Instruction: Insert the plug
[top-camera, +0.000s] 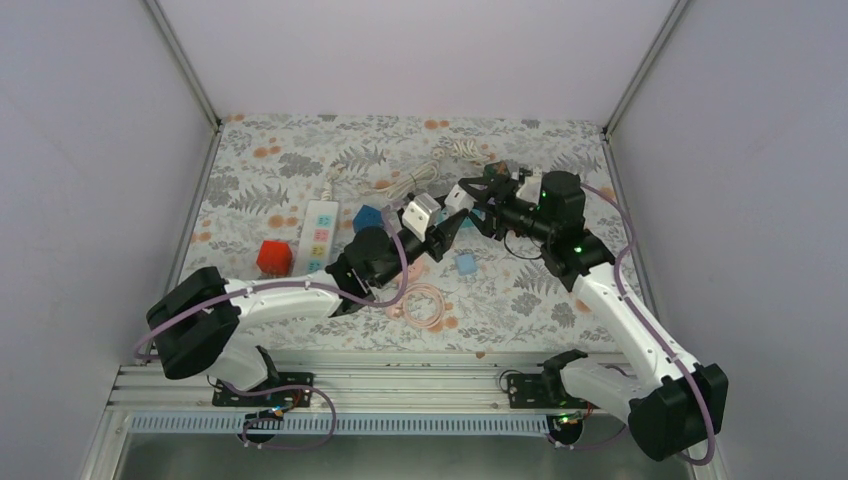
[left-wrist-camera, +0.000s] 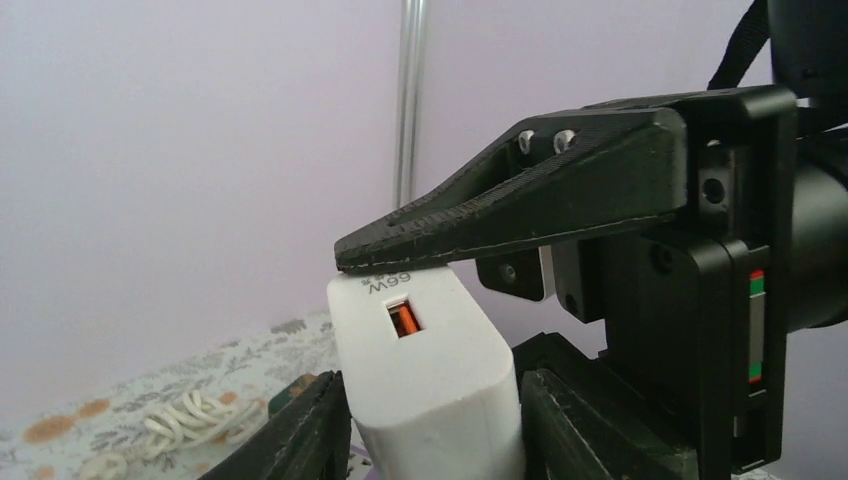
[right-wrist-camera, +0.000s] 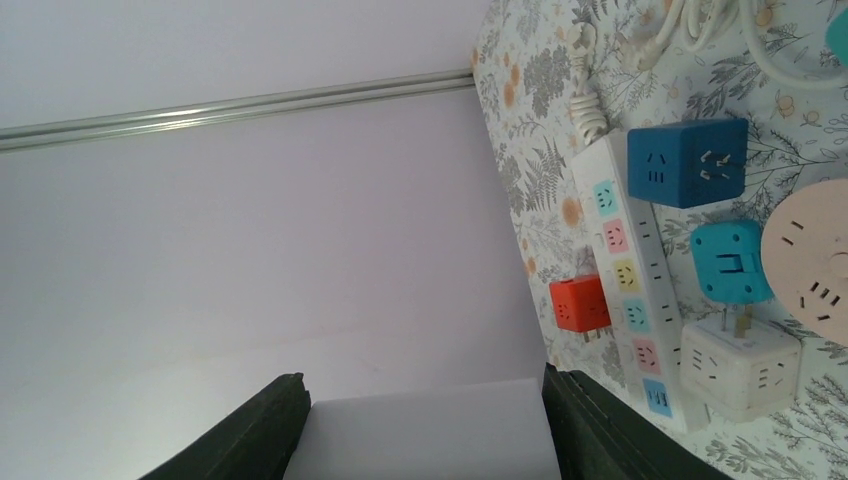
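Far left on the floral table (top-camera: 260, 150) sits a red cube socket (top-camera: 274, 257), the power strip (top-camera: 317, 235) at its 2 o'clock and a blue cube (top-camera: 367, 217) further right. Around mid-table, lifted off the cloth, the left gripper (top-camera: 452, 215) pinches the white charger (left-wrist-camera: 425, 370) (66W printed by its orange port). From the charger's 2 o'clock the right gripper (top-camera: 472, 190) is clamped on that same charger, one finger (left-wrist-camera: 520, 200) lying across its top edge

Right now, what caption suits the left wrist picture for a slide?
Left fingers clamp a white charger, orange port showing, with the right arm's finger just above it.
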